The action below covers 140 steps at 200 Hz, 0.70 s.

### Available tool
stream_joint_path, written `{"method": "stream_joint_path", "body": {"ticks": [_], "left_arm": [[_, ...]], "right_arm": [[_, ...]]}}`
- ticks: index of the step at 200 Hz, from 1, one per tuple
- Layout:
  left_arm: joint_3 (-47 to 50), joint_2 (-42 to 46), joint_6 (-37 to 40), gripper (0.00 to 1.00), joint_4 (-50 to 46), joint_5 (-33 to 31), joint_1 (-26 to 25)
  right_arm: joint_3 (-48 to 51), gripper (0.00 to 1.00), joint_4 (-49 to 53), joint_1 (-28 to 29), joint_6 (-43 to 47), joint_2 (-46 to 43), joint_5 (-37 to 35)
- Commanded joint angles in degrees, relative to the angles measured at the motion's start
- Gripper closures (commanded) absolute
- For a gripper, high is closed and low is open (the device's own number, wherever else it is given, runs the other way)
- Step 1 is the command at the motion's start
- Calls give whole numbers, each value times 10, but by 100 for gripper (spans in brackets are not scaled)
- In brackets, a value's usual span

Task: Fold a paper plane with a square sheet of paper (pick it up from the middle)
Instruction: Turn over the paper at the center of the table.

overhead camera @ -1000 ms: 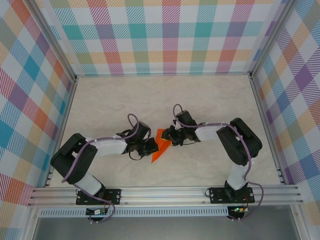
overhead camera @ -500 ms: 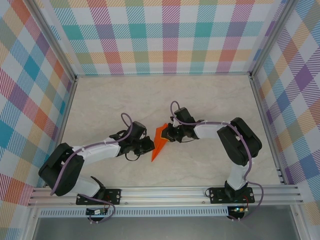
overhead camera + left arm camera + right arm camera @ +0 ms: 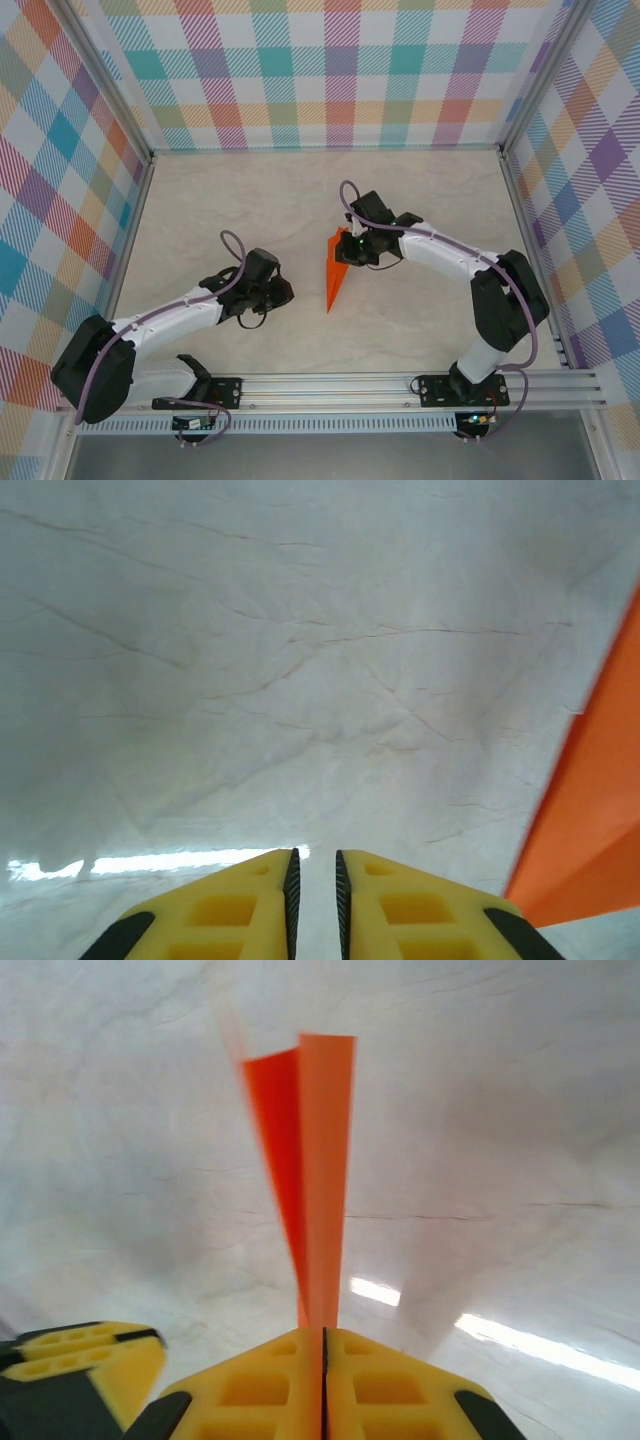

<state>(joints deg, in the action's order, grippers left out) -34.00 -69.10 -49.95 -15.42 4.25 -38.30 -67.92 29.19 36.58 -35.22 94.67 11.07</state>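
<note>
- The left arm (image 3: 180,315) lies low, stretched from its base at 7 o'clock toward the table's middle. The left gripper (image 3: 283,293) ends near the paper plane (image 3: 334,278), on its 9 o'clock side and apart from it.
- Its yellow fingers (image 3: 230,910) stand a narrow slit apart with nothing between them, over the bare marble-look table (image 3: 430,190).
- The right arm (image 3: 450,255) bends at its elbow near 4 o'clock and reaches back toward centre. The right gripper (image 3: 347,250) meets the plane's broad end.
- Its fingers (image 3: 250,1385) are pressed together on the orange paper's folded edge.
- The plane is near the table's centre. Its long axis runs roughly 12 to 6 o'clock, with the tip toward 6.
</note>
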Motion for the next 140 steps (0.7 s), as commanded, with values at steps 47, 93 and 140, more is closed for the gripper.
{"method": "stream_joint_path", "body": {"ticks": [47,93,140], "left_arm": [[24,73,-31,72,-68,-78,14],[37,102,-42,70,-82,-86,17],[49,130,-50,68,-93,-91,17]], "right_arm": [[-222,92,434,65,51,114,-366],[-344,89,493,117,5,254,-369],[-512,77,517,168,5,401,-282]]}}
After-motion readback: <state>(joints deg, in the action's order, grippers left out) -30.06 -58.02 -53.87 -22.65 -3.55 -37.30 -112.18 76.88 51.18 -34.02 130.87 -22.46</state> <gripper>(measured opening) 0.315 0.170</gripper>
